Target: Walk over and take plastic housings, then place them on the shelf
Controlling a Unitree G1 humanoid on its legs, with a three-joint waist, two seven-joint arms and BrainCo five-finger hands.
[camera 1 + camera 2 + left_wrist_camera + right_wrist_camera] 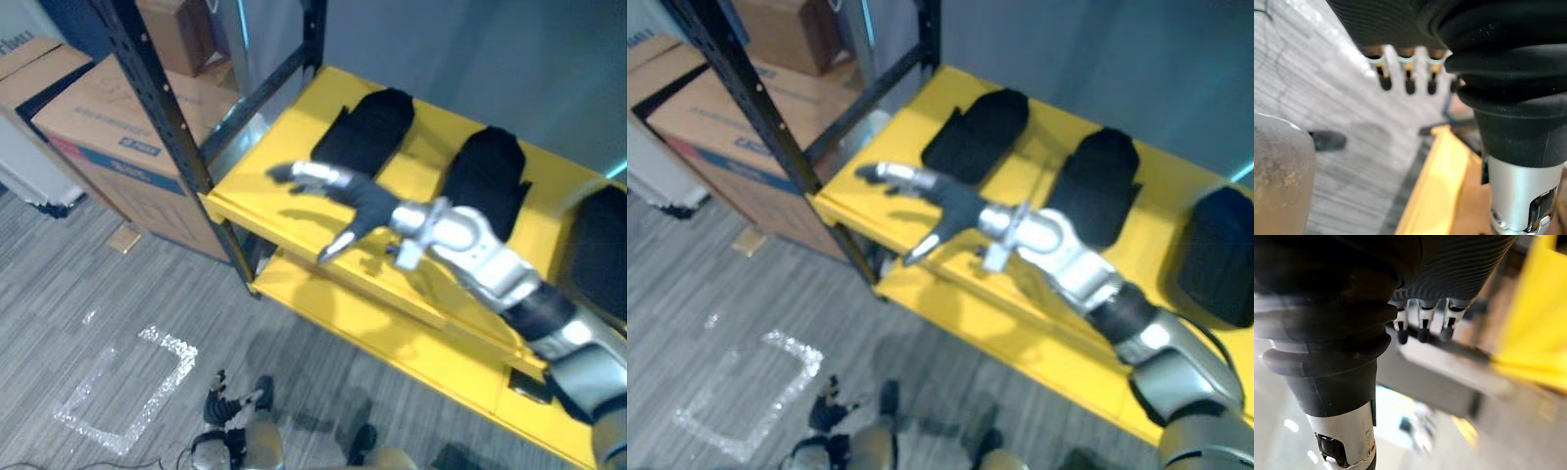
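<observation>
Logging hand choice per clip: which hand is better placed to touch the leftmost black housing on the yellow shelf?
Right. The right hand is stretched open above the yellow shelf beside the leftmost housing; the left hand hangs low over the floor.

The right arm (490, 269) is silver-grey and built of rounded shells: a polished, bulbous joint behind the wrist, a tapering forearm, a black band, then a wider grey segment. The right hand (364, 204) has a dark cover over its back and slim silver fingers with dark tips. Seen close, the left hand (1408, 83) has a black, finely ribbed cover (1386, 22) with thick rubbery folds at the wrist, silver black-tipped fingers, and a smooth silver cylindrical thumb (1520, 196).
</observation>
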